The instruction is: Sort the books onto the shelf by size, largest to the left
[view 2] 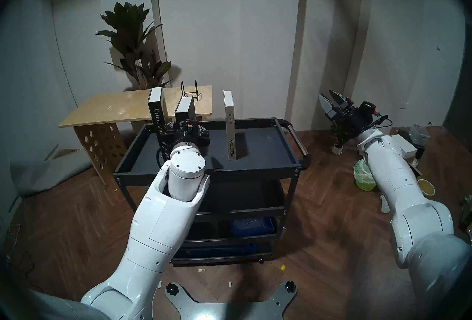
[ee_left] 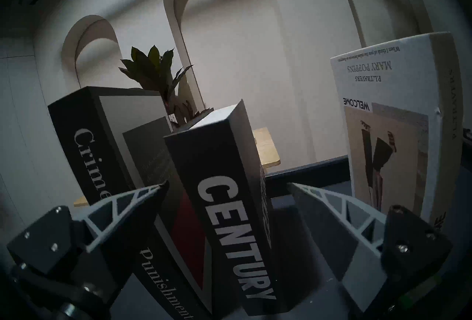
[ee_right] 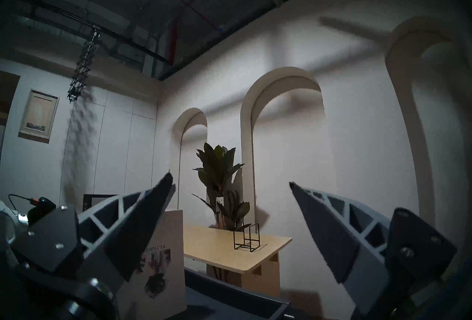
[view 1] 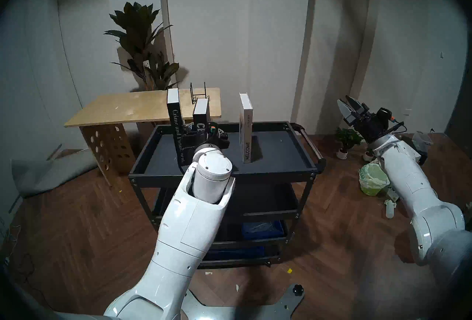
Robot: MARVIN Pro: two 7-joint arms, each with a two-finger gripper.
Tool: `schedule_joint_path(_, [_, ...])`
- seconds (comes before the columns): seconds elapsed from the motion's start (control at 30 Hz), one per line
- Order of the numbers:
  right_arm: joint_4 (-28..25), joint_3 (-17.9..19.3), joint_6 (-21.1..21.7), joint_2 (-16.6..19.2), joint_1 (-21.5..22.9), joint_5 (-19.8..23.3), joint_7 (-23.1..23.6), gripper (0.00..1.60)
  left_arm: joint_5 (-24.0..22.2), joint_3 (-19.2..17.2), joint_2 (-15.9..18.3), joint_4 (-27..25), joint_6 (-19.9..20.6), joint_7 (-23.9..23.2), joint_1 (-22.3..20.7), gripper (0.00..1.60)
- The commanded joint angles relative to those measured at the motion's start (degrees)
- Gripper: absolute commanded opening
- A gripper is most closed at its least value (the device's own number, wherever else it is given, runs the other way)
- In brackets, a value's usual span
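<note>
Three books stand upright on the cart's dark grey top tray (view 1: 275,153). Tall black "Crime and Punishment" (view 1: 176,122) is at the left. The shorter, thick black "CENTURY" (view 1: 200,115) is just right of it. Slim white "WELCOME" (view 1: 246,130) stands apart, near the middle. My left gripper (ee_left: 227,184) is open, low over the tray, with "CENTURY" (ee_left: 229,222) between its fingers. A gap shows at the right finger (ee_left: 332,209). The left finger sits in front of "Crime and Punishment" (ee_left: 84,145). My right gripper (view 1: 348,104) is open and empty, raised in the air right of the cart.
A light plywood table (view 1: 143,107) with a black wire rack (view 1: 198,93) stands behind the cart, and a tall plant (view 1: 143,56) behind that. The cart's handle (view 1: 306,138) is on its right side. A green-bagged bin (view 1: 373,178) and small potted plants (view 1: 347,138) sit on the floor at right.
</note>
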Motion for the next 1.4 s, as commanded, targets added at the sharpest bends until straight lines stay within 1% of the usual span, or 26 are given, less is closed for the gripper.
schedule_joint_path(0.0, [-4.96, 3.52, 1.01, 0.76, -2.95, 3.84, -0.33, 1.60, -0.24, -0.18, -1.60, 0.87, -1.29, 0.43, -3.42, 1.60])
schedule_joint_path(0.03, [-4.96, 3.52, 1.01, 0.76, -2.95, 3.84, -0.33, 1.60, -0.24, -0.18, -1.60, 0.87, -1.29, 0.43, -3.42, 1.60])
schedule_joint_path(0.17, [-8.29, 5.38, 1.89, 0.90, -5.33, 5.64, -0.39, 1.60, -0.19, -0.79, -2.09, 2.54, -1.80, 1.00, -4.43, 1.60])
schedule_joint_path(0.27, [-9.53, 6.01, 2.27, 0.91, -6.30, 6.28, -0.55, 1.60, -0.15, -0.98, -2.23, 3.09, -2.01, 1.19, -4.78, 1.60])
schedule_joint_path(0.33, [-11.76, 7.04, 2.85, 0.93, -8.05, 7.23, -1.01, 1.60, -0.15, -1.32, -2.53, 4.05, -2.40, 1.50, -5.32, 1.60])
schedule_joint_path(0.53, [-16.19, 8.84, 3.83, 0.90, -11.45, 8.80, -2.65, 1.60, -0.25, -1.83, -3.13, 6.30, -3.27, 1.86, -6.50, 1.60])
schedule_joint_path(0.67, [-18.27, 9.64, 4.14, 0.88, -13.15, 9.36, -3.78, 1.60, -0.25, -2.06, -3.32, 7.62, -3.76, 1.91, -7.32, 1.60])
schedule_joint_path(0.7, [-19.70, 10.19, 4.43, 0.85, -14.35, 9.78, -4.57, 1.60, -0.21, -2.19, -3.44, 8.49, -4.13, 1.98, -7.89, 1.60])
schedule_joint_path(0.77, [-20.35, 10.48, 4.47, 0.86, -14.93, 9.91, -5.08, 1.60, -0.15, -2.24, -3.44, 8.93, -4.38, 2.01, -8.21, 1.60])
schedule_joint_path(0.8, [-21.77, 11.06, 4.67, 0.87, -16.11, 10.27, -5.99, 1.60, -0.17, -2.51, -3.52, 9.95, -4.72, 2.03, -8.96, 1.60])
schedule_joint_path(0.87, [-23.42, 11.72, 4.82, 0.85, -17.40, 10.62, -7.11, 1.60, -0.16, -2.85, -3.50, 11.19, -5.18, 2.05, -9.78, 1.60])
schedule_joint_path(0.9, [-23.39, 11.90, 4.78, 0.79, -17.55, 10.71, -7.38, 1.60, -0.19, -3.07, -3.47, 11.73, -5.31, 2.06, -10.14, 1.60])
schedule_joint_path(1.0, [-26.31, 12.83, 5.02, 0.87, -19.60, 11.04, -9.19, 1.60, -0.19, -3.65, -3.42, 13.55, -5.98, 2.10, -11.39, 1.60])
schedule_joint_path(1.03, [-26.15, 12.98, 5.03, 0.80, -19.70, 11.12, -9.47, 1.60, -0.16, -3.82, -3.38, 14.09, -6.17, 2.11, -11.77, 1.59])
schedule_joint_path(1.07, [-27.90, 13.40, 5.16, 0.84, -20.79, 11.28, -10.40, 1.60, -0.18, -4.00, -3.40, 14.73, -6.41, 2.11, -12.21, 1.56])
schedule_joint_path(1.1, [-28.03, 13.54, 5.20, 0.78, -21.04, 11.35, -10.80, 1.60, -0.17, -4.15, -3.40, 15.31, -6.64, 2.13, -12.60, 1.52])
schedule_joint_path(1.13, [-29.24, 13.82, 5.31, 0.78, -21.81, 11.44, -11.51, 1.60, -0.17, -4.26, -3.43, 15.82, -6.86, 2.13, -12.94, 1.42])
schedule_joint_path(1.17, [-29.36, 13.96, 5.35, 0.69, -22.02, 11.50, -11.91, 1.60, -0.17, -4.37, -3.44, 16.32, -7.08, 2.13, -13.26, 1.20])
schedule_joint_path(1.2, [-30.88, 14.35, 5.47, 0.68, -23.01, 11.61, -12.86, 1.60, -0.16, -4.48, -3.50, 16.93, -7.40, 2.16, -13.64, 0.72])
schedule_joint_path(1.23, [-30.68, 14.45, 5.48, 0.57, -23.07, 11.67, -13.24, 1.60, -0.15, -4.56, -3.51, 17.48, -7.73, 2.15, -13.96, 0.52])
schedule_joint_path(1.27, [-32.40, 14.80, 5.59, 0.59, -24.08, 11.75, -14.14, 1.60, -0.15, -4.63, -3.55, 17.87, -7.99, 2.19, -14.19, 0.00])
schedule_joint_path(1.37, [-33.10, 15.13, 5.67, 0.47, -24.70, 11.82, -15.37, 1.60, -0.19, -4.79, -3.57, 18.50, -8.78, 2.17, -14.66, 0.00])
